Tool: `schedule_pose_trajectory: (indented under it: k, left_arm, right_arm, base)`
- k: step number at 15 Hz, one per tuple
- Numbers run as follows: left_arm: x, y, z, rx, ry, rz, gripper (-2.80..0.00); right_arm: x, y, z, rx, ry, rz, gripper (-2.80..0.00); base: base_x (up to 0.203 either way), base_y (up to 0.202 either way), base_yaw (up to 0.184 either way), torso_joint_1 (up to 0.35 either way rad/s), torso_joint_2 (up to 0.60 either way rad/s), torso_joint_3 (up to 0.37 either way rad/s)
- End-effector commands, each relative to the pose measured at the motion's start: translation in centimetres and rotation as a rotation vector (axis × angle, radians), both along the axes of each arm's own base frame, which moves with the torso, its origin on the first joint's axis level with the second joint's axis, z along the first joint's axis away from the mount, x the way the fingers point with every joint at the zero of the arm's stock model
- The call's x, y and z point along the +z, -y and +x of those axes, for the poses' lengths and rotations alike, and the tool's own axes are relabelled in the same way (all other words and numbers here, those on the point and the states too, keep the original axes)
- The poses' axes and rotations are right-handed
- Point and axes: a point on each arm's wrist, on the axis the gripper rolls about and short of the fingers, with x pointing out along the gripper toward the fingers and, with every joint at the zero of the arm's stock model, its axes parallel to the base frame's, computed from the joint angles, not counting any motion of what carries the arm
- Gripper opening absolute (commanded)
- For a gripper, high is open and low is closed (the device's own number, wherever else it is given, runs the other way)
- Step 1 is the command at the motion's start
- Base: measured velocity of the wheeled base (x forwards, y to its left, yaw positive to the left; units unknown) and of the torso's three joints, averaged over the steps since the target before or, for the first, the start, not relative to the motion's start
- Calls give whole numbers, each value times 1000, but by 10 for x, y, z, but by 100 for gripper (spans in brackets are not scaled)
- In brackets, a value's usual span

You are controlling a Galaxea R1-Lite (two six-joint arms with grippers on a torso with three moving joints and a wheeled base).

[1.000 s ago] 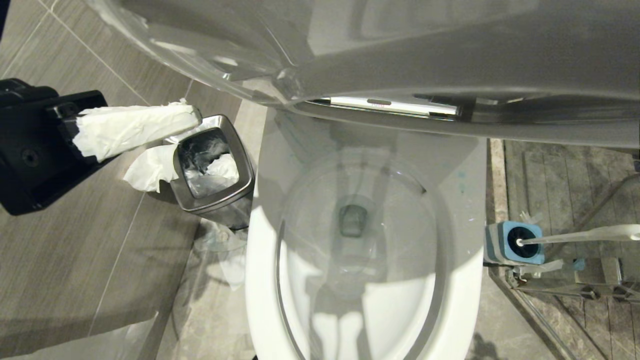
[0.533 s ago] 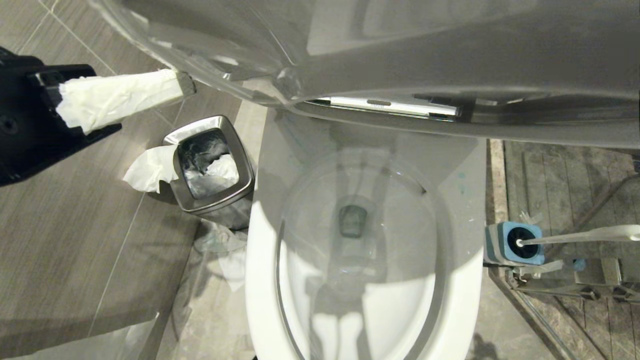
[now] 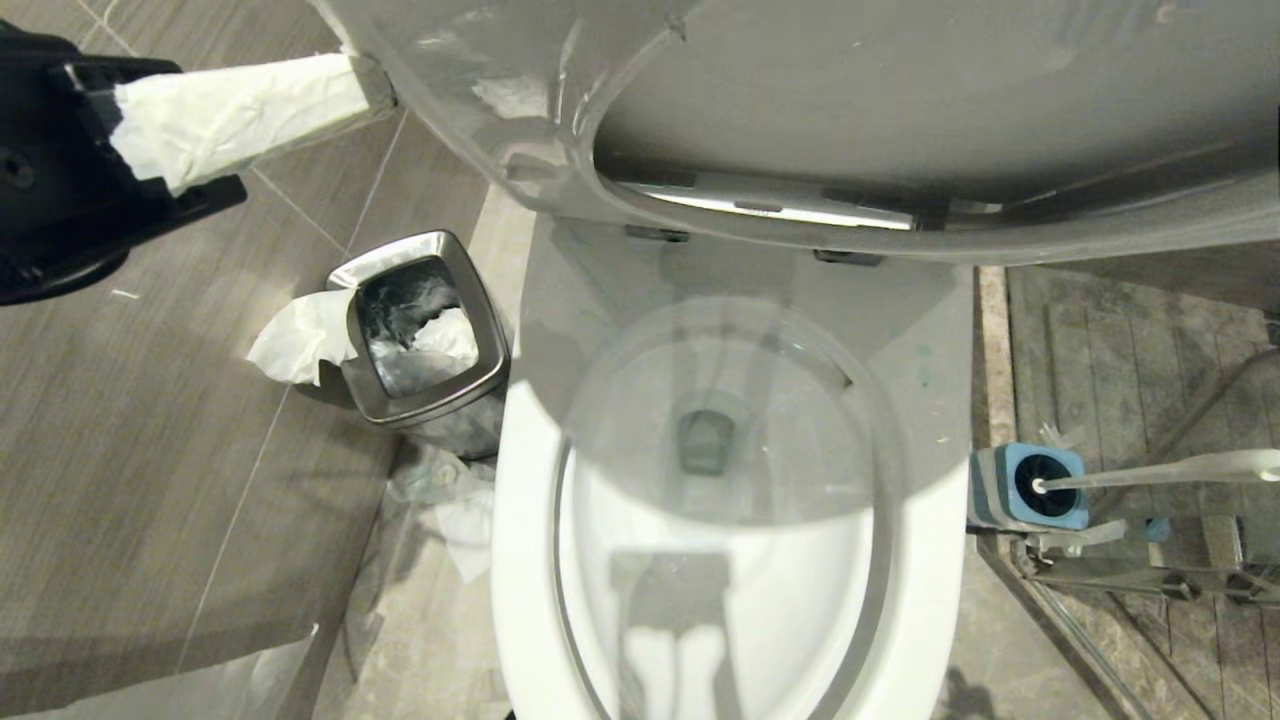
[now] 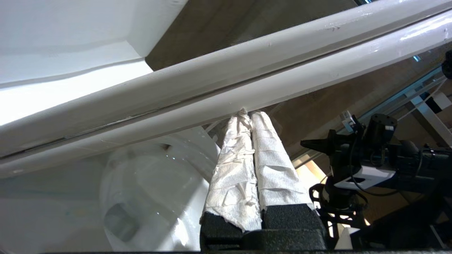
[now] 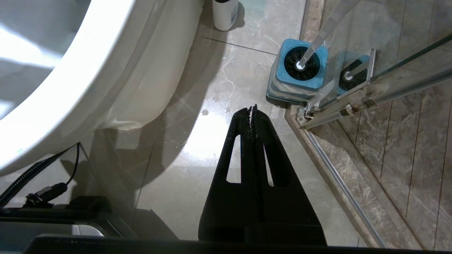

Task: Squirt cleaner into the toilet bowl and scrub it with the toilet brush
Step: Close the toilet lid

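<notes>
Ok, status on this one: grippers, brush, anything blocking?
Left gripper shut, paper-wrapped tips against raised seat. Right gripper shut, empty, parked above floor. Toilet brush in its holder. Toilet bowl open, nothing blocking.

Matte black left gripper, white paper-wrapped fingers; black right gripper

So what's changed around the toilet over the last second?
The left pincer, shut and wrapped in paper, rose from beside the waste bin to the seat's edge, and the seat and lid have tipped further up, uncovering more of the toilet bowl. The toilet brush stays in its holder; the right pincer is shut, parked.
</notes>
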Motion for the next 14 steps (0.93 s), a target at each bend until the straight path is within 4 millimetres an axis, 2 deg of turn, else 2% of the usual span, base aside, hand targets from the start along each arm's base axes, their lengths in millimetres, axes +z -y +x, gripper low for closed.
schedule_pose_trajectory:
  k: [1,8,14]
  left_arm:
    - [0,0,2,1,2,-2,-280]
    - [1,-4,5,85,0,-21,-280]
    - [0,-3,6,83,-12,-22,-280]
  right_arm:
    - [0,0,0,0,0,0,-280]
    - [0,0,0,0,0,0,-280]
    - [0,0,0,0,0,0,-280]
  base:
    - [0,0,0,0,0,0]
    - [0,0,0,0,0,0]
    - [0,0,0,0,0,0]
